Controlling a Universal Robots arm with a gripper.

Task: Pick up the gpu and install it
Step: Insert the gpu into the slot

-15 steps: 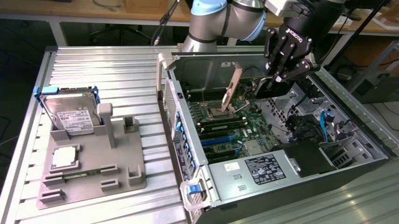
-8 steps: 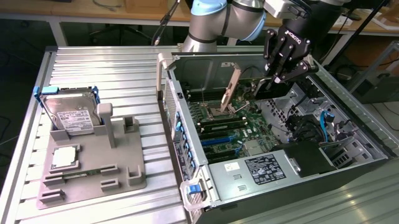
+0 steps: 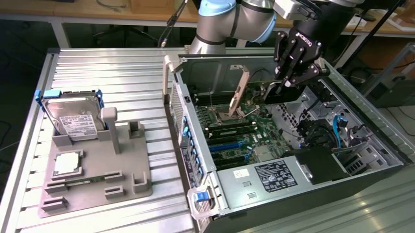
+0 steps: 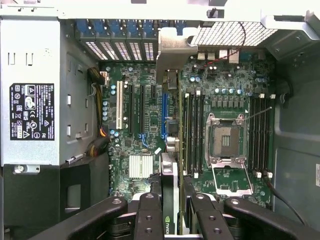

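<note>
**A:** Black gripper (image 3: 283, 83) is clamped on the gpu (image 4: 170, 172), holding it inside the open sheet-steel case (image 3: 382, 160), above the board.

**B:** From the wrist it's edge-on: a thin dark slab pinched between matte fingers (image 4: 149, 215). Its bent silver bracket (image 4: 175, 47) sits by the perforated grille (image 4: 230, 34).

**A:** Beneath is the green motherboard (image 4: 145, 115), with long glossy slots and a square metal CPU socket (image 4: 226, 140).

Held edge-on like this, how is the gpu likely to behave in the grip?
The gpu looks like a stiff, thin board, so it probably won't sag. The gripper seems to pinch it near one end, with the metal bracket far out, so it may pivot if bumped.
</note>
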